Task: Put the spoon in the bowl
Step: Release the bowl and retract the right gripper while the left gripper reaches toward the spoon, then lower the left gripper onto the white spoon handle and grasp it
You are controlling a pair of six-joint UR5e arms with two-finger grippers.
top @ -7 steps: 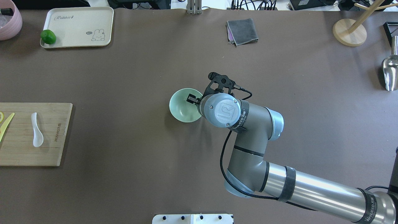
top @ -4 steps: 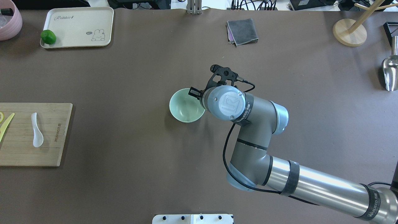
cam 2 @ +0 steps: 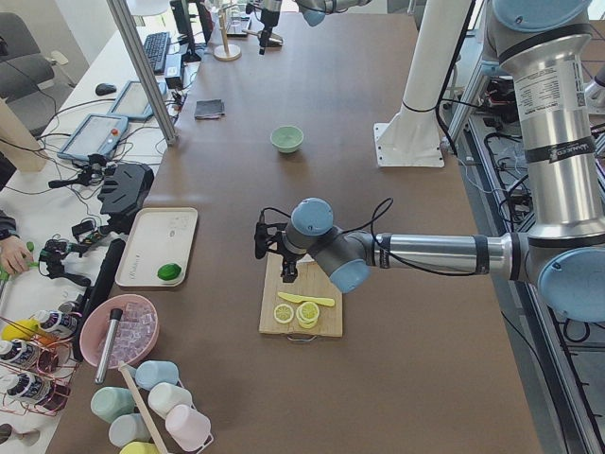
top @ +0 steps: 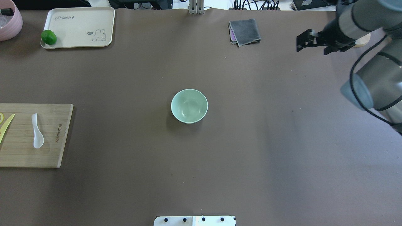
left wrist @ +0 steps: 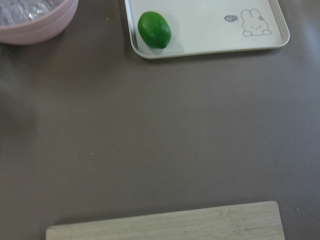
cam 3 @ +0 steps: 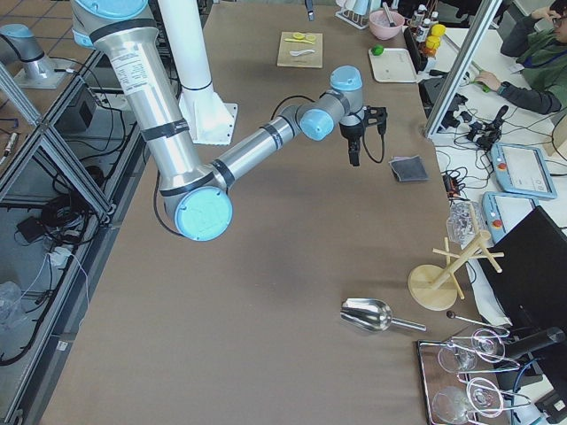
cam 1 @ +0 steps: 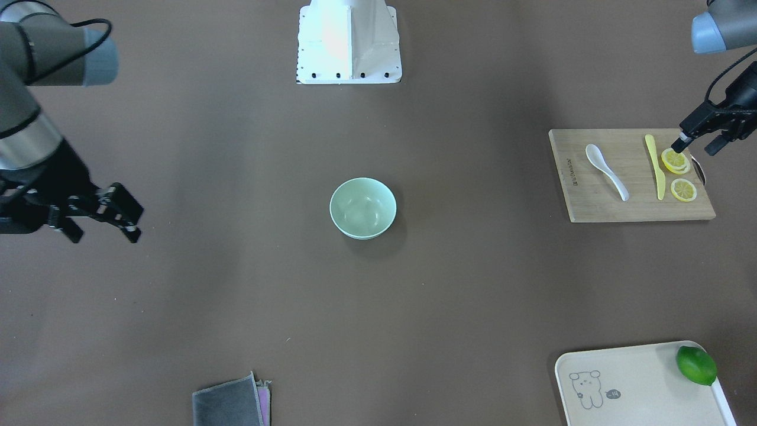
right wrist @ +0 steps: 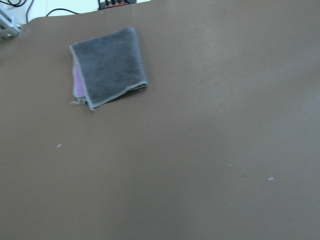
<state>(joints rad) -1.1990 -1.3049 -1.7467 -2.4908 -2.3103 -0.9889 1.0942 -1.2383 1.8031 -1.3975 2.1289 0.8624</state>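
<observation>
The spoon lies on the wooden board at the desk's left end, well apart from the bowl at the centre. The left pincer hangs over the board's outer end above the lemon slices, its fingers seemingly spread and holding nothing. From it the spoon lies inward, toward the bowl, with the yellow knife between. The spoon's long axis runs roughly toward and away from the robot, a little slanted, scoop nearer the base. The right pincer, also spread and empty, is far off on the other side, so the left arm is plainly the nearer. The front-facing view shows the left pincer and spoon together. The overhead view shows the spoon but not that pincer, and the left wrist camera catches only the board's edge, a tray, a lime and part of a pink ice bowl.
</observation>
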